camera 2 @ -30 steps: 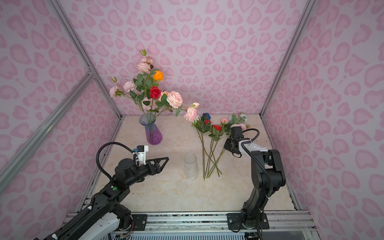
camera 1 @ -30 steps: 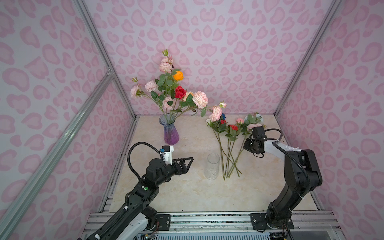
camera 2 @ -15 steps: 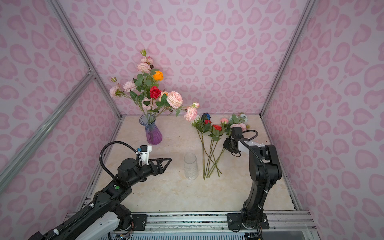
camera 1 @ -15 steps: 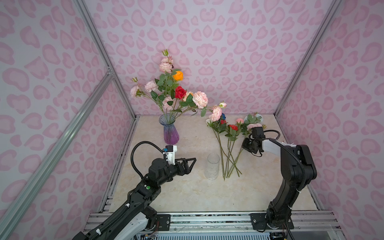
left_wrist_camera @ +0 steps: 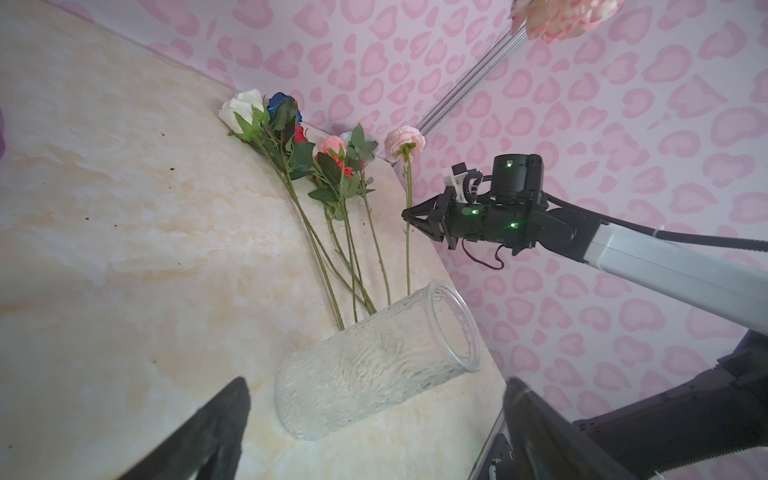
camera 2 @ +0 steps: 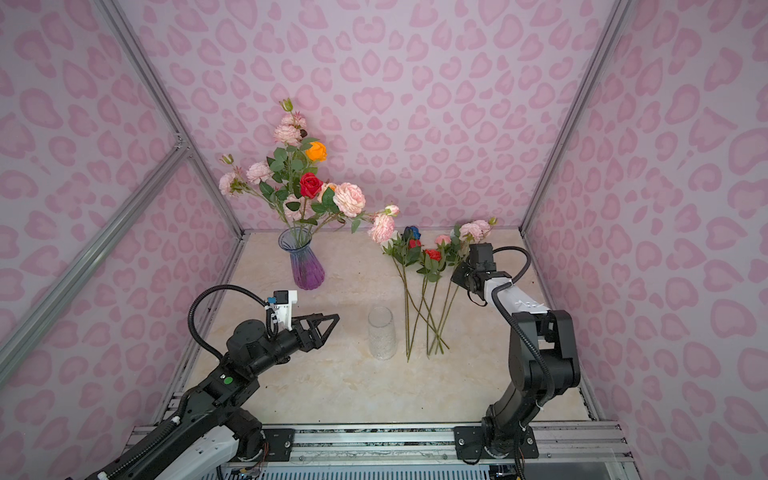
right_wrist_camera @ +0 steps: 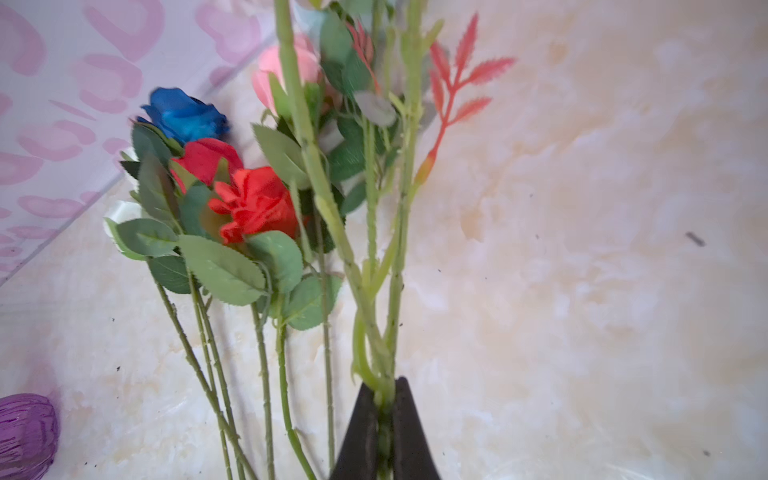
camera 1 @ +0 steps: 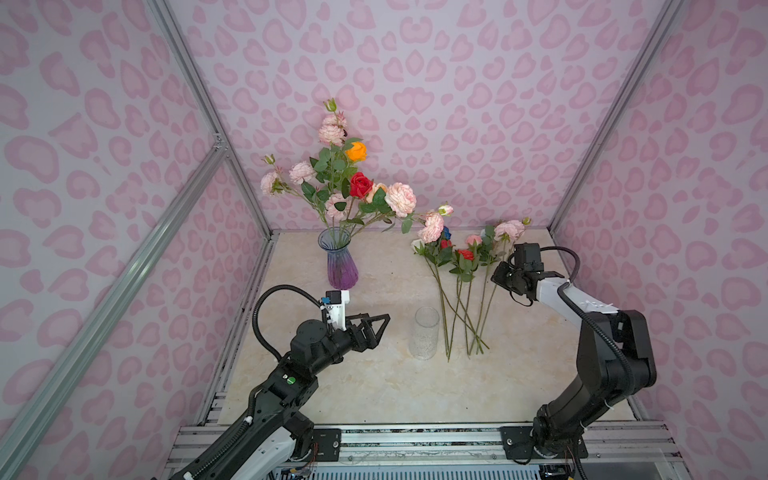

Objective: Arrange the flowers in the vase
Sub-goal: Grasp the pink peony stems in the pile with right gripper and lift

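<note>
— Where do we have the right gripper (right_wrist_camera: 384, 415)?

— Pressed together on the pale pink flower (left_wrist_camera: 404, 141); the two black fingers pinch its light green stem (right_wrist_camera: 397, 291) partway along; the bloom lies out beyond the fingertips, and the cut end runs back the other way; whether the stem is clear of the table (camera 1: 374, 382) we cannot tell.

— And the rest of the flowers?

— The loose flowers (camera 1: 455, 266) lie flat just beside that gripper, on its inner side toward the middle of the table; we count red, blue, white and pink heads bunched together, with their stems fanning back and crossing near the cut ends; the pinched stem sits at the edge of that bunch nearest the fingers.

— What about our left gripper (camera 1: 380, 322)?

— Spread wide with nothing between the fingers; it hangs above the table, well apart from the loose flowers; the clear glass vase (camera 1: 424, 338) stands upright just ahead of its fingertips, between it and the stem ends; we see nothing inside the glass.

— And the vase with the arrangement?

— The purple vase (camera 1: 342, 266) stands off to the side of our left gripper, past its wrist camera toward the back wall; the bouquet (camera 1: 353, 183) rises from it: pale pink blooms, one orange, one red; one long pink spray leans out from it toward the loose heads near the right gripper.
</note>
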Robot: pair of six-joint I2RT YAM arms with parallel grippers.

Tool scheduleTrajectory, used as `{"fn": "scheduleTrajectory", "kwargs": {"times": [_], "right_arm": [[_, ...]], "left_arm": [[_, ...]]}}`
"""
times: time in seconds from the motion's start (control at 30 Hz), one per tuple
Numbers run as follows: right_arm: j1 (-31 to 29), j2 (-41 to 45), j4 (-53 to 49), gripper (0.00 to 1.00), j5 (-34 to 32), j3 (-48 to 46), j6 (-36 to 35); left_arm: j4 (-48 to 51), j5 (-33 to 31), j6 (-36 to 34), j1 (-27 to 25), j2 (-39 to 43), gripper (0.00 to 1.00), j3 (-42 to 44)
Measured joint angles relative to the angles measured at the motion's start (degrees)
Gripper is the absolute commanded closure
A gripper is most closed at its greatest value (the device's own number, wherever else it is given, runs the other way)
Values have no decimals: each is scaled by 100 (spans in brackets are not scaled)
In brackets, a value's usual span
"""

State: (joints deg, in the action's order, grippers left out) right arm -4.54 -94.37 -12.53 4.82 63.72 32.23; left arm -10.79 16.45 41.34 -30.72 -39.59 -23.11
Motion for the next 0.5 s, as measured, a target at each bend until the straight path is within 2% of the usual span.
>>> {"fn": "scheduleTrajectory", "kwargs": {"times": [0.13,0.27,0.37,0.5], "right_arm": [[-348,229,-382,100,-905,238,-278],[-485,588,-597,100,-1287,190,-466],[-640,1309,-531,100,-1491,-133,-555],[-949,2608,35,100,-1349,-872,-710]], "left_arm": [[4,-2,26,-2,118,4,31],[44,0,63,-2,275,5,52],[68,0,59,-2,422,5,50],[203,2,44,-2,647,5,35]]}}
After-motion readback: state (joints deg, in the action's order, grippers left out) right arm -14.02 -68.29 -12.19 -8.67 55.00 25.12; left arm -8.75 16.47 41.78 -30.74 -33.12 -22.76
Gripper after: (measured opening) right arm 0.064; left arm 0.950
